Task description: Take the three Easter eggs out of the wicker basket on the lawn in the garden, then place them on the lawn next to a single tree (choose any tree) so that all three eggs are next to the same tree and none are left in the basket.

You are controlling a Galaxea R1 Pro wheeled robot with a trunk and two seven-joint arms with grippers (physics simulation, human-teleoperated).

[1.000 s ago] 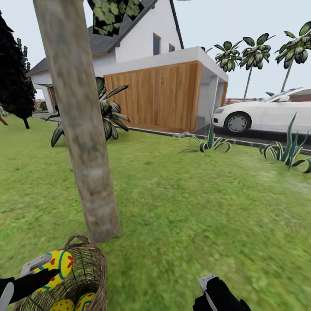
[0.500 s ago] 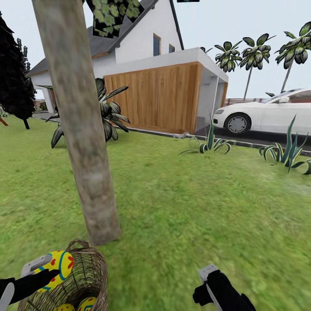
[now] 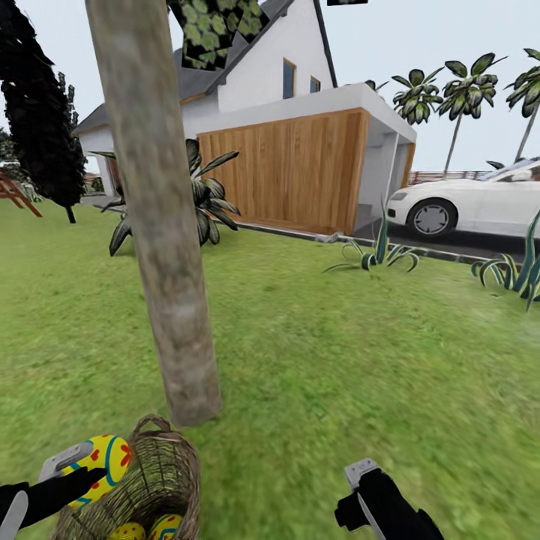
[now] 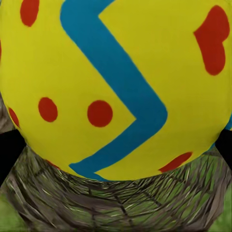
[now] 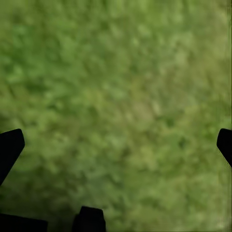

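Note:
My left gripper [image 3: 88,469] is shut on a yellow Easter egg [image 3: 103,457] with blue zigzags and red dots, held just above the left rim of the wicker basket [image 3: 161,476]. Up close, that egg [image 4: 116,82] hangs over the woven basket [image 4: 116,208]. Two more eggs [image 3: 127,532] [image 3: 167,525] lie inside the basket. The tree [image 3: 161,225], a thick grey-brown trunk, stands right behind the basket on the lawn [image 3: 337,360]. My right gripper [image 3: 362,491] is open and empty over bare grass [image 5: 116,87] to the right of the basket.
Behind the tree stand a leafy shrub [image 3: 202,195], a white house with a wood-panelled garage [image 3: 292,169], and a white car [image 3: 480,206] on the drive. Spiky plants [image 3: 379,251] edge the lawn. A dark cypress [image 3: 41,127] rises at far left.
The whole view has swung left, so tree, basket and house sit further right. My right gripper rose slightly. The left gripper keeps the egg in the same hold.

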